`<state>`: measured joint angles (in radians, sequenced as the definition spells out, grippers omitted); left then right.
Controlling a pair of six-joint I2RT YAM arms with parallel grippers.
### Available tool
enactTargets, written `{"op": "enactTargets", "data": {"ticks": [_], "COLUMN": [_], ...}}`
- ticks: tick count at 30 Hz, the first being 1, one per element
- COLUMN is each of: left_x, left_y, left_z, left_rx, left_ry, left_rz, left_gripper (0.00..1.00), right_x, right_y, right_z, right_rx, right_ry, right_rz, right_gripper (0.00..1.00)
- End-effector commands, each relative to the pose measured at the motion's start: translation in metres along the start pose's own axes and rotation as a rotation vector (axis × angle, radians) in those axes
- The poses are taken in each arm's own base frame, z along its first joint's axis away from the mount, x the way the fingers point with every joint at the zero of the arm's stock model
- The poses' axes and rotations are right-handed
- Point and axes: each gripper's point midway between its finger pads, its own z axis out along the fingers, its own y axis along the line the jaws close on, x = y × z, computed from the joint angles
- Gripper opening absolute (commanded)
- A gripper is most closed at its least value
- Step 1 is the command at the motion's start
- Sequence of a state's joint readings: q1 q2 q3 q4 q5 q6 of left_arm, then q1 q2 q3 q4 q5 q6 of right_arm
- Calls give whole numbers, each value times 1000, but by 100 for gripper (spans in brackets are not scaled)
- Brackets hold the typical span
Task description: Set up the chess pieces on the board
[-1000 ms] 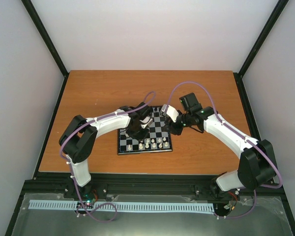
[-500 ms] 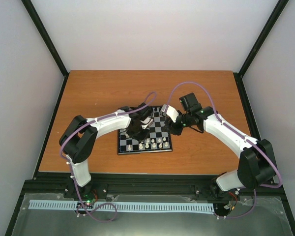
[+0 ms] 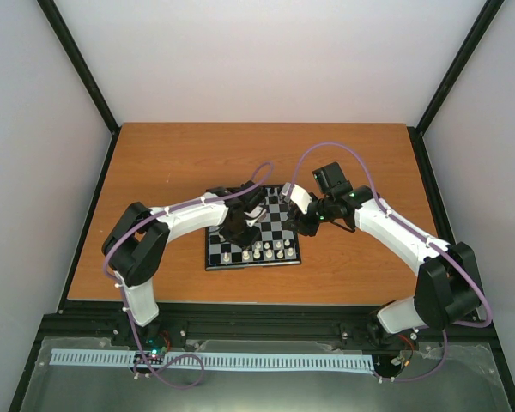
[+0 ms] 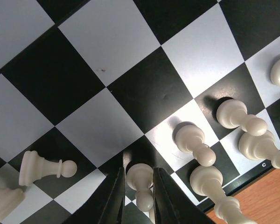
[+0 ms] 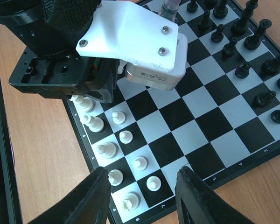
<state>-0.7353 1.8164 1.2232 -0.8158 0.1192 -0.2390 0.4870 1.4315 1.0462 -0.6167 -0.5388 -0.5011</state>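
Note:
The board [image 3: 279, 225] lies mid-table. My left gripper [image 4: 138, 173] is low over its near-left part. Its fingers [image 4: 116, 196] flank a cream-white pawn [image 4: 141, 184] that stands upright on a black square, narrowly open with a thin gap showing on the left side. More white pieces [image 4: 196, 142] stand to the right, and one white pawn [image 4: 42, 169] lies on its side at the left. My right gripper [image 5: 141, 171] hovers open and empty above the board's white corner. White pieces [image 5: 106, 149] fill two rows there, and black pieces [image 5: 252, 37] stand on the far side.
The left arm's wrist [image 5: 107, 46] looms just ahead of the right gripper. Bare orange tabletop [image 3: 197, 154] surrounds the board. The board's rim [image 4: 245, 175] and the table edge show at the lower right of the left wrist view.
The left gripper's fingers have parted slightly around the white pawn. Neither arm has visibly moved.

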Motion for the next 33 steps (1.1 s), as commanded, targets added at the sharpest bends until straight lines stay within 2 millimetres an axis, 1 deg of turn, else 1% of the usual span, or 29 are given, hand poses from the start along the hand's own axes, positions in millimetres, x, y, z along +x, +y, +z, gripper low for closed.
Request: {"op": "enactTargets", "data": {"ticks": [1, 4, 7, 10, 14, 15, 18, 22, 23, 24, 27, 29, 31, 33], "left_x": [-2, -5, -10, -16, -23, -26, -32, -30, -28, -27, -25, -26, -27, -28], "left_y": [-4, -6, -8, -10, -8, -5, 13, 37, 47, 54, 73, 85, 93, 96], "left_z": [-11, -16, -27, -46, -79, -92, -115, -136, -139, -142, -138, -131, -122, -113], "left_rx": [5, 15, 18, 18, -6, -28, -125, -158, -161, -165, -177, -177, -154, -128], "left_ry": [-25, -43, -80, -126, -215, -257, -370, -469, -482, -494, -492, -458, -427, -407], "left_rz": [6, 11, 16, 31, 47, 51, 44, -26, -57, -84, -149, -194, -236, -249], "left_gripper": [22, 23, 24, 27, 33, 34, 38, 40, 40, 40, 40, 35, 33, 33], "right_x": [-1, -1, -3, -8, -11, -13, -16, -24, -26, -28, -34, -38, -43, -50], "right_y": [-1, -1, -1, -1, -5, -6, -8, -12, -12, -13, -15, -18, -22, -22], "right_z": [0, -1, -3, -8, -13, -14, -16, -21, -20, -19, -15, -13, -12, -14], "right_rx": [-9, -9, -4, 19, 48, 54, 64, 80, 74, 68, 51, 51, 59, 56], "right_ry": [-3, -3, -10, -31, -38, -40, -41, -49, -45, -41, -29, -25, -31, -56], "right_rz": [-4, -4, -8, -24, -26, -25, -20, -28, -25, -23, -25, -34, -39, -33], "right_gripper": [39, 39, 39, 39, 40, 40, 40, 40, 40, 40, 40, 40, 40, 40]}}
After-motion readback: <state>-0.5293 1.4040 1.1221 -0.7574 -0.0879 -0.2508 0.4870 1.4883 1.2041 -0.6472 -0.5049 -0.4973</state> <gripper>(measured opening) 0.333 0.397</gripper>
